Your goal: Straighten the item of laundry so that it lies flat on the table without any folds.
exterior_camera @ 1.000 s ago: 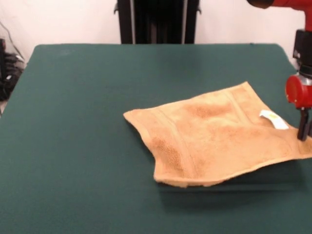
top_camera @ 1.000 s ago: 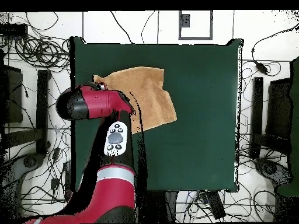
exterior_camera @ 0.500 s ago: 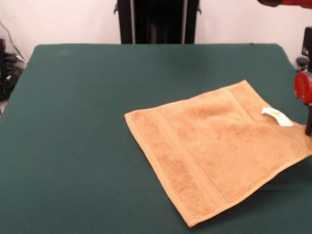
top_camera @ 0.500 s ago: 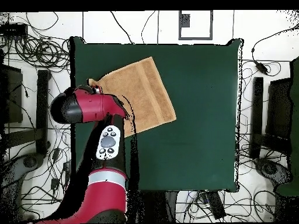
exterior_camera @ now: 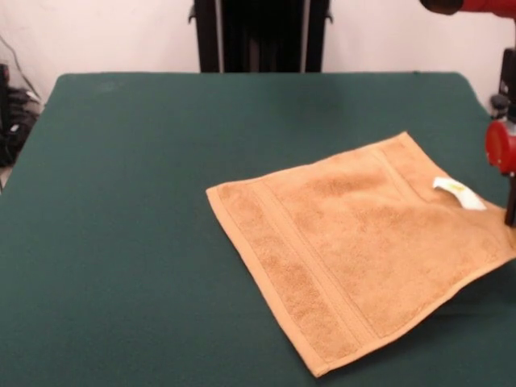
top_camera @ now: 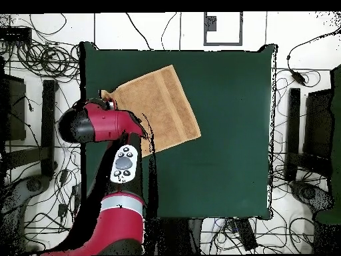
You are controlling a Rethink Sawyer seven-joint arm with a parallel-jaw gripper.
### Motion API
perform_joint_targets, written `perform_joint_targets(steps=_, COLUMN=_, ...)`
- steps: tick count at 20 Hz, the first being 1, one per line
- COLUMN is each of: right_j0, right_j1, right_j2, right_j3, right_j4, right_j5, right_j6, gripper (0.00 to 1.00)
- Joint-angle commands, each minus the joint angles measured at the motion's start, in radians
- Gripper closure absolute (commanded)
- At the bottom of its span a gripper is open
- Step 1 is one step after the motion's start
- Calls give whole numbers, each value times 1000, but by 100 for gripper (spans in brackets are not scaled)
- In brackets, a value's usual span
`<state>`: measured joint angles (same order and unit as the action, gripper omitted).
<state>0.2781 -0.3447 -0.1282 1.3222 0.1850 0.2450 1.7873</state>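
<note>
Towel [exterior_camera: 355,254] lies spread open on the table [exterior_camera: 137,201], set at an angle like a diamond, woven border bands running along its edges; in the front view it occupies the right half of the surface, reaching the right edge of the picture. Small white label [exterior_camera: 458,193] sits at its right-hand edge. The corner at the far right looks slightly raised, with a shadow beneath it. Gripper [exterior_camera: 510,208] stands at that same edge, only a dark sliver visible below a red joint; it is closed, pinching the cloth. From overhead, the towel [top_camera: 163,107] sits in the table's [top_camera: 226,133] upper left part, and the red arm [top_camera: 100,123] covers its left corner. Table cloth is dark green, otherwise bare. White wall behind, black pedestal [exterior_camera: 260,34] at the far side. Cables [top_camera: 40,60] sprawl over the pale floor around the table.
</note>
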Motion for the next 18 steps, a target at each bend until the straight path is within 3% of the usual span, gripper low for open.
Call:
perform_joint_targets(steps=1, right_j0=37, right_j1=53, right_j2=20, right_j3=100, right_j4=47, right_j5=-48, right_j6=269, gripper=100)
perform_joint_targets(steps=4, right_j0=37, right_j1=54, right_j2=20, right_j3=100, right_j4=49, right_j5=-51, right_j6=266, gripper=100)
perform_joint_targets(steps=5, right_j0=37, right_j1=53, right_j2=20, right_j3=100, right_j4=51, right_j5=-51, right_j6=265, gripper=0)
perform_joint_targets(steps=18, right_j0=42, right_j1=55, right_j2=12, right_j3=94, right_j4=51, right_j5=-46, right_j6=258, gripper=0)
